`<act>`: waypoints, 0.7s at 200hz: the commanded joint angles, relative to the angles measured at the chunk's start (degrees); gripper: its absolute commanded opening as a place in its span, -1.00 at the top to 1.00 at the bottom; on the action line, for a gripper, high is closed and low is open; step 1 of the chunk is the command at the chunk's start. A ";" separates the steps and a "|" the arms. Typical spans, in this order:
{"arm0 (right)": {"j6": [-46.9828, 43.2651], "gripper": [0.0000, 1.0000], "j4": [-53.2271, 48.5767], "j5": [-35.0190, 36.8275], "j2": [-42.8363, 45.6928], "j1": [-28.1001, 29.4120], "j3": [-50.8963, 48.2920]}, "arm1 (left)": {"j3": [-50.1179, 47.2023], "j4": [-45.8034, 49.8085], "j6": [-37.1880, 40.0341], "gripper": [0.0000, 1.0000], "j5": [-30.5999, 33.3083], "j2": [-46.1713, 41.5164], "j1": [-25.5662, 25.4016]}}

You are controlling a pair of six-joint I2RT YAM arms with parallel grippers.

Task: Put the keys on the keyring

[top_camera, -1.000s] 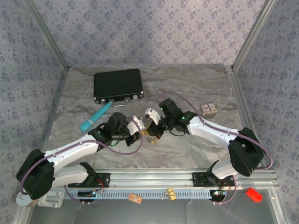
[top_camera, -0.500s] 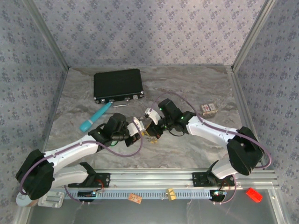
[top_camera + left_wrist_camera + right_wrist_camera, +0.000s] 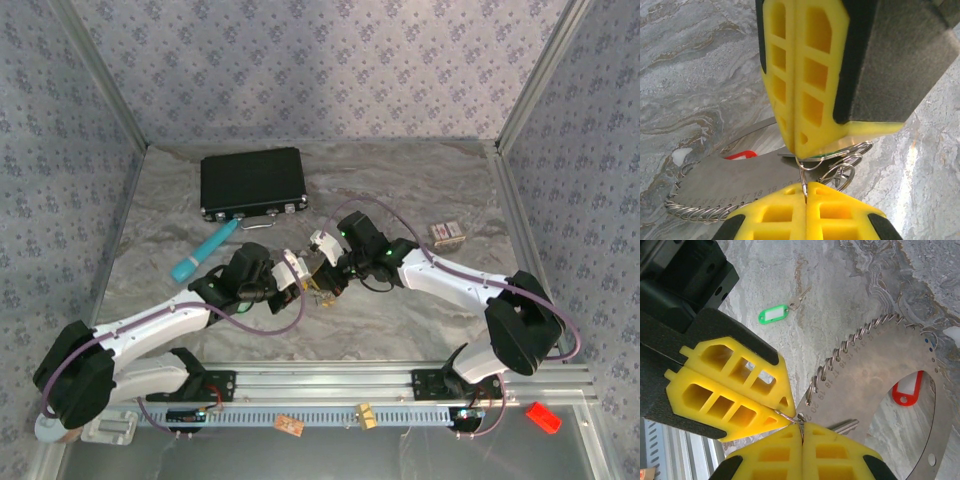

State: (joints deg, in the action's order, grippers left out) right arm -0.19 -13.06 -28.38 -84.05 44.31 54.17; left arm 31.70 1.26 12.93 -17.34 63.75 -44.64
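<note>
The keyring is a flat numbered metal ring with several small split rings along its edge, held up off the marble table. My left gripper is shut on one small split ring at the plate's edge. My right gripper is shut on the same wire ring, tip to tip with the left fingers. From above, both grippers meet mid-table. Of the keys, a green-tagged one lies loose on the table. A red tag lies inside the plate's hole, and a key blade pokes out by my right fingers.
A black case sits at the back left, with a teal tube in front of it. A small box lies to the right. A red item rests beyond the front rail.
Both grippers have held still. Their grips look unchanged.
</note>
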 commanded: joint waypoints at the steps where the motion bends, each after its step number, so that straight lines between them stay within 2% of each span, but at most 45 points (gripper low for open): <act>1: 1.32 1.00 0.80 4.91 -1.13 -0.28 1.33 | 1.51 -3.42 -2.55 1.00 -4.36 -0.77 -0.88; 67: 2.70 1.00 0.79 5.66 -2.12 0.00 1.87 | 0.13 -6.35 -3.91 1.00 -2.43 -0.51 -0.93; 94: 4.50 1.00 -1.89 7.04 -6.34 -0.01 4.02 | -1.43 -9.37 -3.81 1.00 -1.89 -0.90 -0.88; 140: 10.34 1.00 1.78 -1.79 -8.18 -2.88 3.06 | -5.51 -14.13 -3.04 1.00 1.92 -1.00 -0.97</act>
State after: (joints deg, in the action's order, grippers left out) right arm 5.93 -13.58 -26.61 -92.64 43.00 57.25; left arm 27.57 -5.80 9.45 -14.76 63.86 -45.15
